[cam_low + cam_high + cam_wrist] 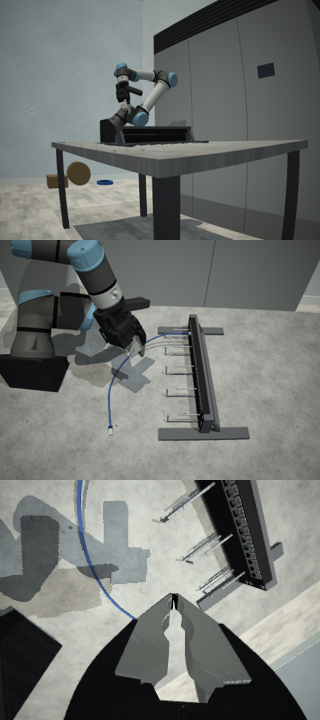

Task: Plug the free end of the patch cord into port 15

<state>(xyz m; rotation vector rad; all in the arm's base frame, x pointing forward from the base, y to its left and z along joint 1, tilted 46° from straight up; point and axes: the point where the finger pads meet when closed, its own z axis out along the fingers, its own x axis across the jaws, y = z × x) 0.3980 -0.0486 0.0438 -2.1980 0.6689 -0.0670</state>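
The blue patch cord (109,395) (81,530) runs in a curve from its plugged end (189,333) at the rack's far end to its free plug (111,431). The free plug lies on the table at the near left of the top view; its latch side cannot be made out. The rack (206,424) (155,130) (225,515) stands upright on its feet. My gripper (140,353) (129,112) (173,594) is shut and empty. It hangs above the cord's middle, to the left of the rack in the top view, well away from the free plug. Single port numbers cannot be read.
Several thin metal cable hooks (166,392) (187,557) stick out from the rack's port side. The rack's near foot (178,434) and far foot (214,330) lie flat. The black arm base (33,374) (25,665) stands at the left.
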